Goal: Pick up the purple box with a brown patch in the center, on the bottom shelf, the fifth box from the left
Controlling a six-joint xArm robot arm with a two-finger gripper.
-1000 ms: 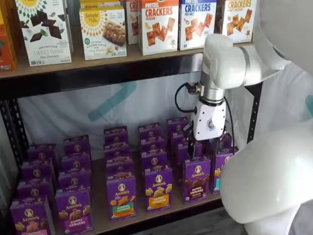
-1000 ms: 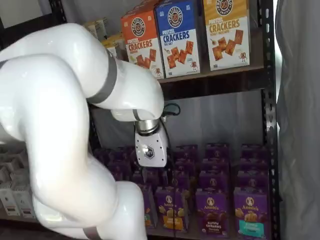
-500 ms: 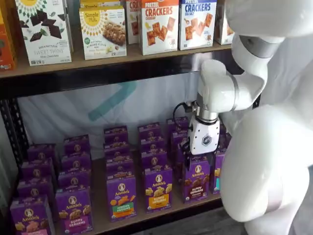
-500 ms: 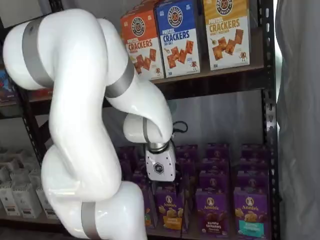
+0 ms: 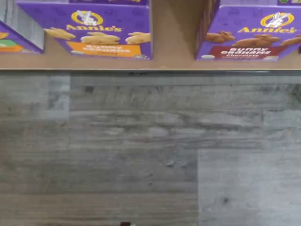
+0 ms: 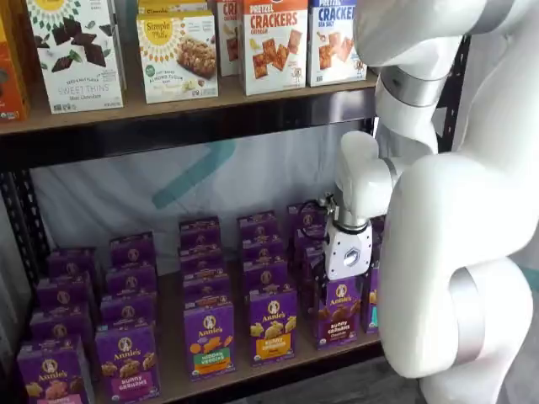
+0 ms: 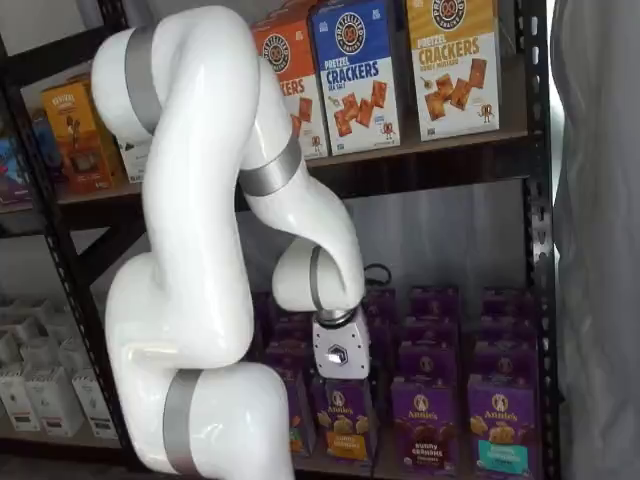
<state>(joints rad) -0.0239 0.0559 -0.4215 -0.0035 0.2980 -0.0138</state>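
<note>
**Desk:** Which carton is the subject?

**Photographer:** The purple box (image 6: 338, 310), Annie's chocolate Bunny Grahams, brown crackers at its centre. It stands upright at the front edge of the bottom shelf (image 6: 173, 370), heading its own row of purple cartons. An orange-banded carton (image 6: 273, 324) stands just beside it, a gap between them; the wrist view shows that gap too, with the purple box (image 5: 249, 33) on one side.

**Desk:** How would it handle?

**Photographer:** By its look, light and thin-walled: stiff at the edges, soft across the broad printed faces, a little slick. A grip across the two narrow sides near the top seems soundest, and a hard squeeze could dent it.

**Desk:** And the robot?

**Photographer:** The gripper (image 6: 338, 284) hangs in front of the box, its white body hiding the fingers in both shelf views. They appear to stand fully apart, holding nothing. The grey floor (image 5: 141, 150) lies below the shelf edge.
</note>
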